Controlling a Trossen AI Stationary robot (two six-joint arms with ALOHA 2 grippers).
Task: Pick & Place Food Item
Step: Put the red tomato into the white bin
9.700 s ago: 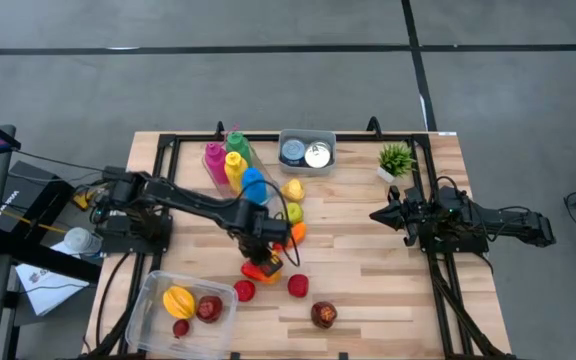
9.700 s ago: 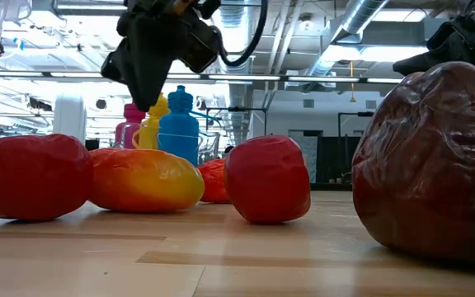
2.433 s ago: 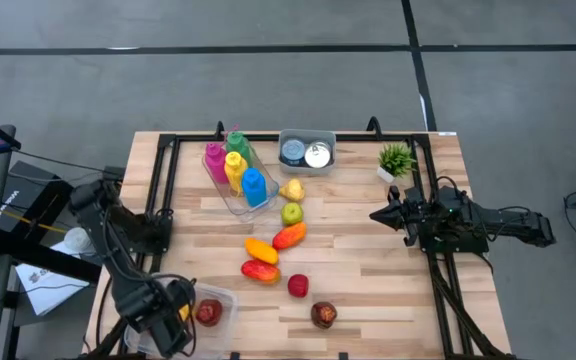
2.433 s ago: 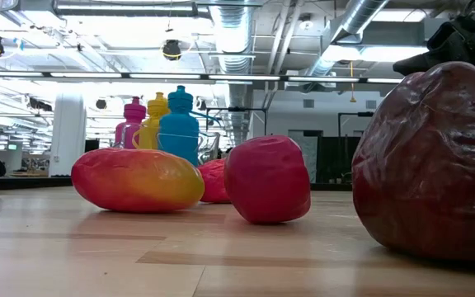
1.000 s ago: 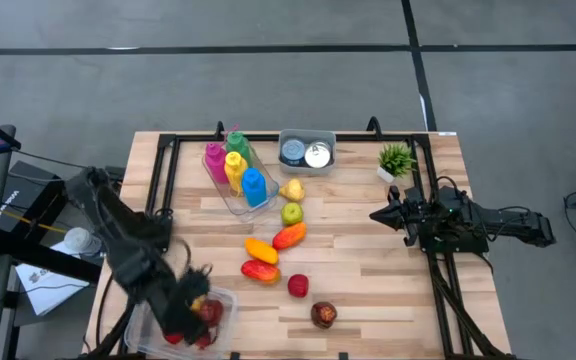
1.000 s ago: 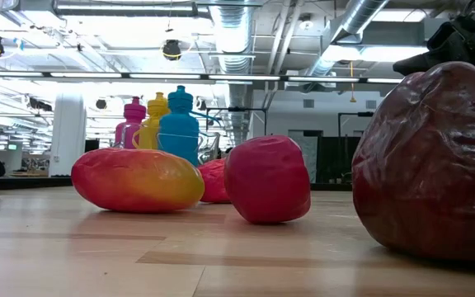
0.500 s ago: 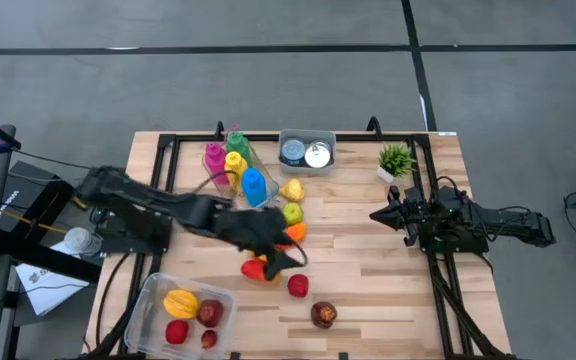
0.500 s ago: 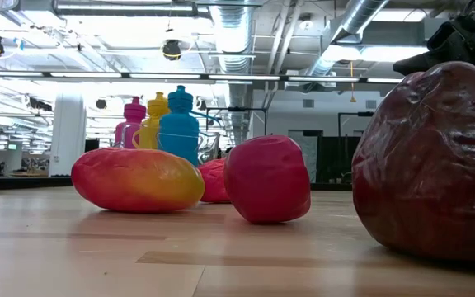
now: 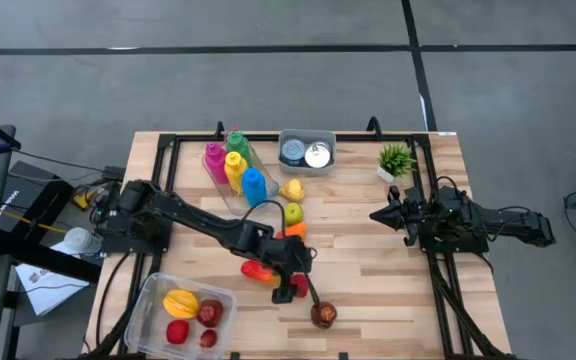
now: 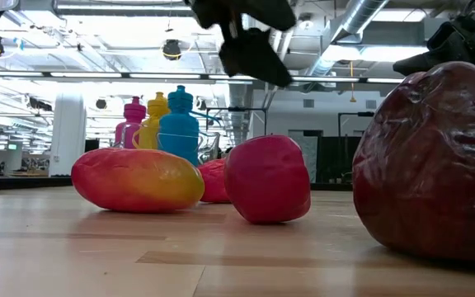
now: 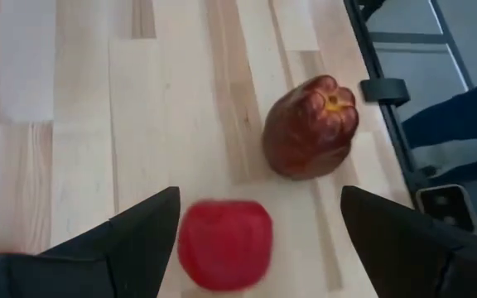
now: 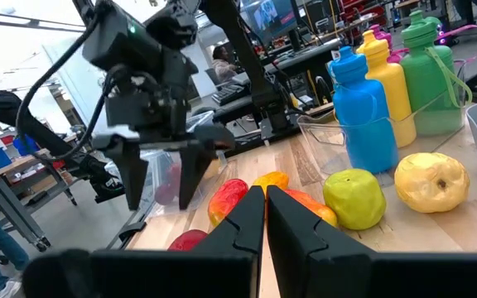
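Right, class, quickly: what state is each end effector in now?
Left end effector: open, empty, above the red fruit.
Right end effector: closed, empty.

The left gripper (image 9: 290, 285) hangs over an apple (image 11: 224, 245), seemingly not touching; a pomegranate (image 11: 310, 127) lies just beyond; the tub (image 9: 149, 305) sits at the table's (image 9: 368, 270) front-left.

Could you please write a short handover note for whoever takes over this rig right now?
Left gripper: open, hovering over the small red fruit, nothing held.
Right gripper: shut, waiting at the table's right side.
Done: clear container at the front left holds a yellow-orange fruit and three red ones.
Left on the table: small red fruit, dark red fruit, red-yellow fruit, orange fruit, green apple, yellow fruit.
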